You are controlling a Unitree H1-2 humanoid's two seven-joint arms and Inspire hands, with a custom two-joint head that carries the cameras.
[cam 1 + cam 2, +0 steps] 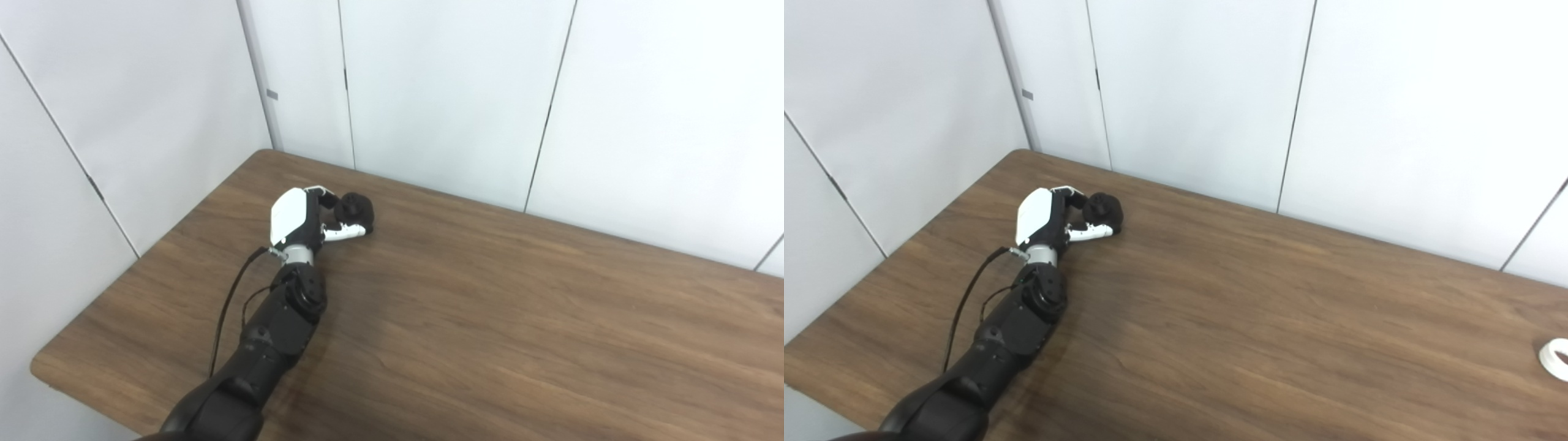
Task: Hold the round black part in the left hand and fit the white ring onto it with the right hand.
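A: The left hand [306, 215], upper left of frame, has its fingers curled around the black part [355, 210], low on the surface [490, 318].

B: It looks stiff and light; gripping its sides should do. Contact is hard to make out.

A: The ring [1554, 358] sits cut off at the right edge; the right hand isn't visible.

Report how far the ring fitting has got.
Done: nothing is fitted yet. In hand: the left hand is at the round black part near the far left corner of the table, fingers curled around it; whether it is lifted or resting on the wood is unclear. Left: the white ring lies alone at the table's right edge, the right hand is out of view, and picking and fitting remain.
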